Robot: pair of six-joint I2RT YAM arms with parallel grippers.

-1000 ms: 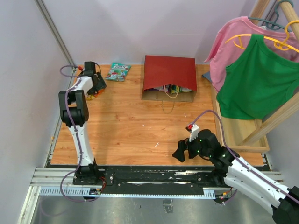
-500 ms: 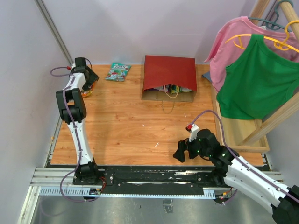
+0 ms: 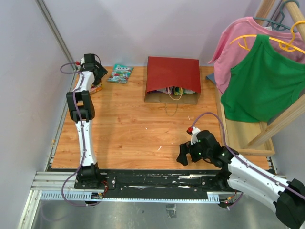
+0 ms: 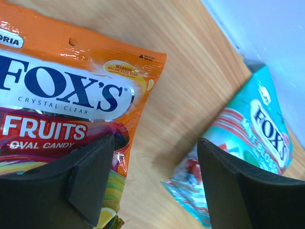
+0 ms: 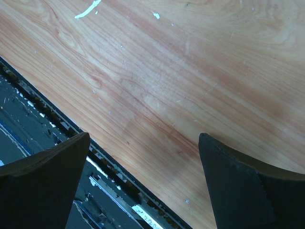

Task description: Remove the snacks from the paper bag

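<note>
The dark red paper bag (image 3: 172, 74) lies on its side at the back of the table, its mouth toward me. Snacks (image 3: 174, 90) show in that mouth. An orange candy packet (image 4: 71, 95) lies flat in the far left corner, and a teal packet (image 4: 252, 138) lies to its right. In the top view the teal packet (image 3: 120, 73) sits left of the bag, and the orange one (image 3: 96, 88) peeks out beside the left arm. My left gripper (image 4: 155, 186) hovers open above the bare wood between the two packets. My right gripper (image 5: 143, 181) is open and empty over the table's near edge.
A pink shirt (image 3: 238, 36) and a green shirt (image 3: 262, 81) hang from a wooden rack (image 3: 248, 138) at the right. A wall (image 3: 28, 86) runs close along the left side. A black metal rail (image 3: 157, 181) lines the near edge.
My left gripper swung left and then back toward the far edge, ending between the orange and teal packets. The right arm shifted slightly left.
</note>
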